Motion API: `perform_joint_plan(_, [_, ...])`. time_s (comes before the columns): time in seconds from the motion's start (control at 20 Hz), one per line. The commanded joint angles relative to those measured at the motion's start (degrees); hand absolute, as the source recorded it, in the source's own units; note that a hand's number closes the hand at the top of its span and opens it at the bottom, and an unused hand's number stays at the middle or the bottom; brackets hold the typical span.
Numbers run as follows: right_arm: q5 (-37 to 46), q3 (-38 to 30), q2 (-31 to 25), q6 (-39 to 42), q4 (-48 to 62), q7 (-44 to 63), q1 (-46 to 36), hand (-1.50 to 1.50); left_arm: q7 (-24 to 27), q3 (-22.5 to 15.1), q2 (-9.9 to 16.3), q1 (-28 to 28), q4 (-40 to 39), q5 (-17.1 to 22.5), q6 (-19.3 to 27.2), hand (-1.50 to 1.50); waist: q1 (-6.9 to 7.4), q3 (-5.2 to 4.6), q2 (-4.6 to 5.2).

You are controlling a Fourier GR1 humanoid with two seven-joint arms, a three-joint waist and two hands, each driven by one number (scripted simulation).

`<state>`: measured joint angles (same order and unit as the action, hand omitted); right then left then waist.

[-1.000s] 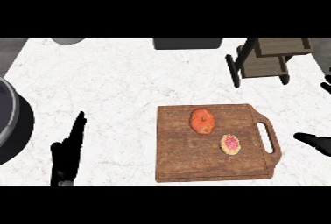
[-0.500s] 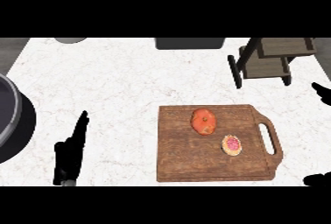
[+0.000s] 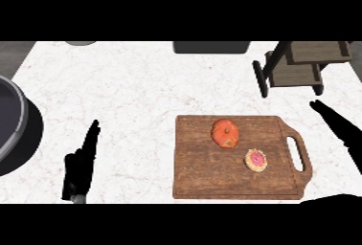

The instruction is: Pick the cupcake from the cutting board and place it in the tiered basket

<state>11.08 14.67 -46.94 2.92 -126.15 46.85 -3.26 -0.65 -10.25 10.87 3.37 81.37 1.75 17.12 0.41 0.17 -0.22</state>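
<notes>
The small round cupcake with pink frosting [image 3: 256,160] lies on the brown wooden cutting board [image 3: 205,177], near its handle end and just beside the orange round fruit [image 3: 225,133]; you should judge it light, soft and easy to crush, so take it by its sides, not by the frosting. Your right hand [image 3: 338,125], fingers straight and empty, is now beyond the board's handle side, higher than half a second ago. Your left hand [image 3: 81,165] rests open, well apart from the board.

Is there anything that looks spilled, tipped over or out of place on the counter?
Nothing stands out. The cupcake sits upright on the cutting board beside an orange fruit, and the tiered basket stands upright at the counter's far right.
</notes>
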Motion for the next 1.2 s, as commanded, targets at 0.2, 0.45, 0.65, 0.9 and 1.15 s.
perform_joint_plan(0.2, [15.4, 12.6, 4.6, 4.0, 0.7, 9.7, -1.8, -1.5, 0.2, 0.3, 0.2, 3.7, 0.4, 0.7, -2.2, 0.0, -0.09, -0.21, 0.1])
perform_joint_plan(0.45, [17.7, 15.6, 9.3, 8.8, 5.8, 13.4, -5.9, -1.5, -2.2, 2.8, 0.3, -0.7, -1.7, 1.8, -3.3, 0.0, -0.26, -0.2, 0.24])
perform_joint_plan(0.65, [19.2, 15.2, 12.7, 7.8, 12.8, 7.4, -5.3, -1.5, 1.9, 1.0, -1.7, 3.5, -1.6, -0.6, -1.9, 0.0, -0.08, -0.17, 0.27])
perform_joint_plan(0.9, [20.8, 15.5, 19.0, 11.4, 13.5, 11.1, -7.8, -1.5, -2.9, 3.0, 0.0, 1.1, 0.7, 0.0, -4.0, 0.0, -0.19, -0.17, 0.22])
perform_joint_plan(1.15, [19.3, 16.9, 18.3, 17.3, 14.8, 15.9, -8.8, -1.5, -1.3, 1.4, -2.2, 2.7, 0.2, -1.4, -2.4, 0.0, -0.02, -0.2, 0.25])
